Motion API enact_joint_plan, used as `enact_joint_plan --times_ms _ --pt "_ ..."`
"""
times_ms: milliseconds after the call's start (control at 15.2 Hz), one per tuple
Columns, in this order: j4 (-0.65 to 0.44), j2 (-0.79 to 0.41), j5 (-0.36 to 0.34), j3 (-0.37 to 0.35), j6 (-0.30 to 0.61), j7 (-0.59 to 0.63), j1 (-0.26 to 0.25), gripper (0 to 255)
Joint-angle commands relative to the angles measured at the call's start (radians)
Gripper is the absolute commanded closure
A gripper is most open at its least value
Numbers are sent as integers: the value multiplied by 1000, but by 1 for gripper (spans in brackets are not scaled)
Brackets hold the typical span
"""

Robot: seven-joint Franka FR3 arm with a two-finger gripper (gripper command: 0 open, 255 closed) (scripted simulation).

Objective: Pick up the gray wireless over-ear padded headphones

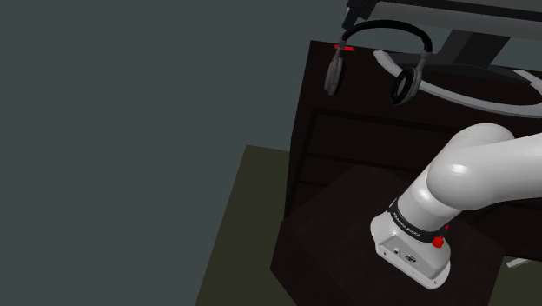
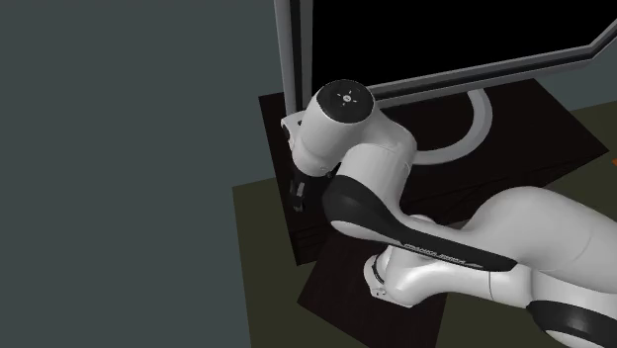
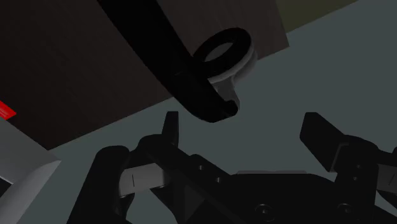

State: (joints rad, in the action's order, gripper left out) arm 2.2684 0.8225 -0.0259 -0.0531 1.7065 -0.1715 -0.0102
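Observation:
The headphones (image 1: 380, 33) lie on the dark desk (image 1: 365, 130) near its corner toward the shoulder view's left. They have a thin black headband and two grey padded ear cups (image 1: 334, 74). In the wrist view the black headband and one ear cup (image 3: 224, 57) sit just beyond my gripper (image 3: 245, 127), with the cup reaching past the desk's edge. The two black fingers (image 3: 170, 127) stand wide apart, open, with nothing between them. They do not touch the headphones.
A monitor with a black screen (image 2: 445, 40) stands on a curved grey foot (image 1: 486, 97) right behind the headphones. My white arm (image 2: 376, 178) bends over the desk. The dark stand box (image 1: 339, 235) sits below, on an olive floor patch (image 1: 243, 226), with a grey wall beside it.

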Motion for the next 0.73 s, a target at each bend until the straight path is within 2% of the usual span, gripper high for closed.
enact_joint_plan --times_ms 0,264,528,660 --pt "0 0 0 0 0 0 0 0" --pt "-54 23 -30 143 -165 -291 -74 0" --pt "-162 -10 -84 282 -333 -585 -148 0" --pt "-153 -7 -91 293 -333 -605 -153 0"
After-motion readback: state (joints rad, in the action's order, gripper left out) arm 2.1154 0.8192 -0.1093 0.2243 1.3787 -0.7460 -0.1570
